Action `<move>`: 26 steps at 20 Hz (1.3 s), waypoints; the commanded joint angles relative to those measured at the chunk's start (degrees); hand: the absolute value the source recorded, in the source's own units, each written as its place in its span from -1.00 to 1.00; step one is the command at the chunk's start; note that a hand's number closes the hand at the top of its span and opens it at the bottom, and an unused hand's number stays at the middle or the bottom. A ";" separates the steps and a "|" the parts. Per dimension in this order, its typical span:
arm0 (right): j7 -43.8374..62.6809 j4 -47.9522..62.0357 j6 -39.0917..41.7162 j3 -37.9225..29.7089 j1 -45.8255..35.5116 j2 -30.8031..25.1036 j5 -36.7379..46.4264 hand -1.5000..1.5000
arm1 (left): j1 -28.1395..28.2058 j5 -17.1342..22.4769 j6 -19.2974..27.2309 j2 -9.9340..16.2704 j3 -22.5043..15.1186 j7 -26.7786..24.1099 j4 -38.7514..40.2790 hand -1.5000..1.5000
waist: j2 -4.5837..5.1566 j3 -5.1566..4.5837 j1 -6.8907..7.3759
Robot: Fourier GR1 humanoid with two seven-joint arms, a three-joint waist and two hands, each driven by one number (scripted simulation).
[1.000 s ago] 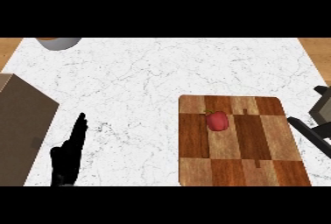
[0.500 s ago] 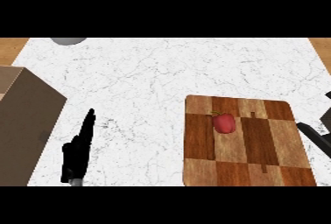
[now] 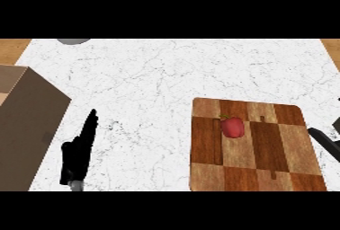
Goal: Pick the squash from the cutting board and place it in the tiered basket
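Observation:
A small red vegetable with a green stem (image 3: 232,127), shaped like a pepper, lies on the far half of the wooden cutting board (image 3: 252,166) at the right. My left hand (image 3: 78,150) rests open on the white counter at the lower left, fingers straight and pointing away, well apart from the board. Only a black sliver of my right hand (image 3: 324,141) shows at the right edge, just beyond the board's right side and clear of the vegetable. No tiered basket is in view.
A large brown box (image 3: 26,130) fills the left edge, close beside my left hand. A grey round object (image 3: 73,40) is cut off at the top left. The white marble counter (image 3: 166,81) stretches between them, with wood floor at the far corners.
The view has drifted, so the brown box shows larger at the left. My right hand has slid down along the right edge and shows less. The vegetable has stayed on the board.

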 commanded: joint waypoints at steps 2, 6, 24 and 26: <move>-1.18 -1.12 -8.88 10.88 -0.70 1.68 0.89 1.00 | 0.25 0.74 -1.46 -0.10 0.48 0.39 1.93 0.00 | 0.37 -0.16 0.69; -2.19 2.78 -12.49 16.69 -2.74 2.86 2.02 1.00 | 3.22 -1.70 -0.30 -1.47 -2.01 -1.13 1.45 0.00 | 0.39 -0.14 1.02; 0.19 12.43 -25.29 17.33 -25.25 16.22 -7.55 -1.00 | -1.86 0.05 -1.88 -0.38 2.24 1.56 3.18 0.00 | 0.04 -0.16 -0.46; -3.36 12.59 -28.98 15.16 -24.27 16.48 -5.32 -1.00 | 0.66 -0.33 -1.21 -0.05 2.16 2.02 0.93 0.00 | -0.14 -0.12 -0.92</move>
